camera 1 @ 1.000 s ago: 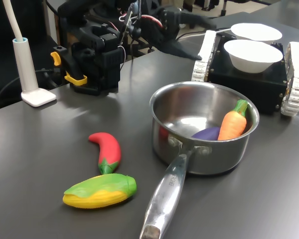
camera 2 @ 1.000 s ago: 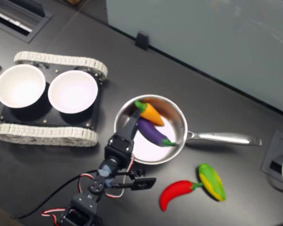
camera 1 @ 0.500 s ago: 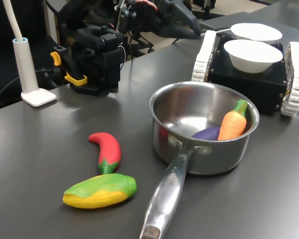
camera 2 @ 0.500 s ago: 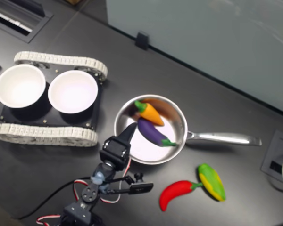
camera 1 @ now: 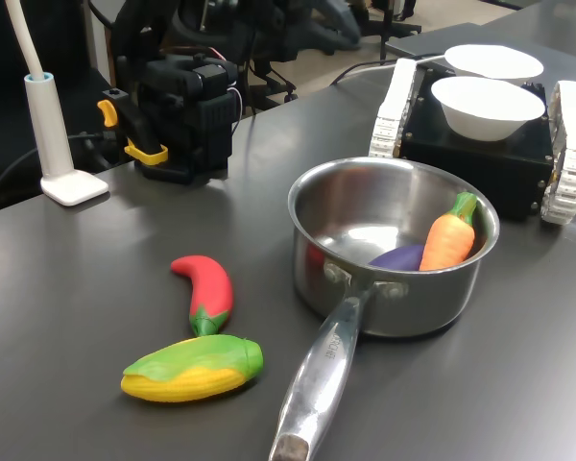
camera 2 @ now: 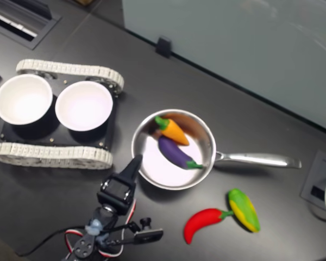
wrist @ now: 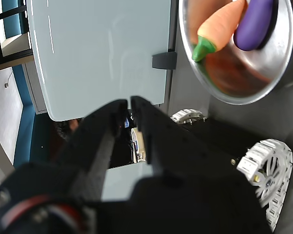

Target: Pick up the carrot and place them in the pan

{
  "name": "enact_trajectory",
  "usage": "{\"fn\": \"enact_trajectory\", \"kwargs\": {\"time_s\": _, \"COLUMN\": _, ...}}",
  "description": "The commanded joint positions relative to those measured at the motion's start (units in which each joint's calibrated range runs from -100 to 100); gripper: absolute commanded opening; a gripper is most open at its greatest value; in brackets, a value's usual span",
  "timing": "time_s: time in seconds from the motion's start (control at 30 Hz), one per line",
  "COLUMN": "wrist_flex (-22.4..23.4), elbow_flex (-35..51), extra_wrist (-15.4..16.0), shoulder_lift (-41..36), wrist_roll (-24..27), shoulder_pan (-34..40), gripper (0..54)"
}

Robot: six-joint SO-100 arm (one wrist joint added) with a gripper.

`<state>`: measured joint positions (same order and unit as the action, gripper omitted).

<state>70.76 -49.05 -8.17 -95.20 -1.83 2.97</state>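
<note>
The orange carrot [camera 1: 448,240] with its green top lies inside the steel pan [camera 1: 403,300], leaning on the far wall next to a purple eggplant [camera 1: 399,256]. From above, the carrot [camera 2: 172,129] rests near the pan's [camera 2: 206,139] back rim, and the wrist view shows the carrot [wrist: 219,27] in the pan [wrist: 256,78] too. My gripper [camera 2: 137,161] is shut with nothing in it, held in the air just off the pan's rim on the second exterior view's left. Its two black fingers meet at the gripper [wrist: 129,101] tip. In the first exterior view the gripper [camera 1: 328,16] is high at the top edge.
A red chili [camera 1: 206,291] and a yellow corn [camera 1: 192,368] lie beside the long pan handle [camera 1: 319,376]. Two white bowls [camera 2: 84,105] sit on a black tracked vehicle [camera 2: 49,155]. The arm's base [camera 1: 182,106] and a white lamp foot [camera 1: 72,182] stand at the back.
My gripper has drawn back from over the pan's rim toward the arm's base and risen. The carrot and eggplant stay still in the pan.
</note>
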Motion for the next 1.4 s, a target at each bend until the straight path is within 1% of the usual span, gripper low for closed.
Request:
{"fn": "enact_trajectory", "kwargs": {"time_s": 0.0, "wrist_flex": 4.25, "elbow_flex": 5.75, "extra_wrist": 0.19, "shoulder_lift": -0.16, "wrist_roll": 0.63, "shoulder_pan": 0.13, "gripper": 0.2}}
{"fn": "enact_trajectory", "kwargs": {"time_s": 0.2, "wrist_flex": 9.96, "elbow_flex": 8.11, "extra_wrist": 0.27, "shoulder_lift": -0.24, "wrist_roll": 0.73, "shoulder_pan": 0.81, "gripper": 0.2}}
{"fn": "enact_trajectory", "kwargs": {"time_s": 0.3, "wrist_flex": 13.63, "elbow_flex": 9.48, "extra_wrist": 0.44, "shoulder_lift": -0.24, "wrist_roll": 0.59, "shoulder_pan": 0.93, "gripper": 0.2}}
{"fn": "enact_trajectory", "kwargs": {"time_s": 0.5, "wrist_flex": 19.77, "elbow_flex": 10.02, "extra_wrist": 0.95, "shoulder_lift": -0.24, "wrist_roll": 0.73, "shoulder_pan": 0.93, "gripper": 0.2}}
{"fn": "enact_trajectory", "kwargs": {"time_s": 0.6, "wrist_flex": 22.93, "elbow_flex": 10.93, "extra_wrist": 1.87, "shoulder_lift": -0.24, "wrist_roll": 1.03, "shoulder_pan": 0.93, "gripper": 0.2}}
{"fn": "enact_trajectory", "kwargs": {"time_s": 0.7, "wrist_flex": 25.83, "elbow_flex": 11.75, "extra_wrist": 3.80, "shoulder_lift": -0.24, "wrist_roll": 1.07, "shoulder_pan": 0.93, "gripper": 0.2}}
{"fn": "enact_trajectory", "kwargs": {"time_s": 0.8, "wrist_flex": 27.70, "elbow_flex": 11.11, "extra_wrist": 4.39, "shoulder_lift": -0.24, "wrist_roll": 1.47, "shoulder_pan": 0.93, "gripper": 0.2}}
{"fn": "enact_trajectory", "kwargs": {"time_s": 1.0, "wrist_flex": 27.62, "elbow_flex": 4.21, "extra_wrist": 4.39, "shoulder_lift": -0.24, "wrist_roll": 1.37, "shoulder_pan": 0.81, "gripper": 0.2}}
{"fn": "enact_trajectory", "kwargs": {"time_s": 1.07, "wrist_flex": 26.77, "elbow_flex": 0.75, "extra_wrist": 4.31, "shoulder_lift": -0.24, "wrist_roll": 1.61, "shoulder_pan": 0.81, "gripper": 0.2}}
{"fn": "enact_trajectory", "kwargs": {"time_s": 1.17, "wrist_flex": 23.18, "elbow_flex": -6.70, "extra_wrist": 4.22, "shoulder_lift": -0.24, "wrist_roll": 1.76, "shoulder_pan": 0.01, "gripper": 0.2}}
{"fn": "enact_trajectory", "kwargs": {"time_s": 1.27, "wrist_flex": 19.43, "elbow_flex": -14.33, "extra_wrist": 4.22, "shoulder_lift": -0.24, "wrist_roll": 0.73, "shoulder_pan": -0.45, "gripper": 0.2}}
{"fn": "enact_trajectory", "kwargs": {"time_s": 1.37, "wrist_flex": 16.36, "elbow_flex": -19.42, "extra_wrist": 3.89, "shoulder_lift": -0.24, "wrist_roll": 0.05, "shoulder_pan": -0.56, "gripper": 0.2}}
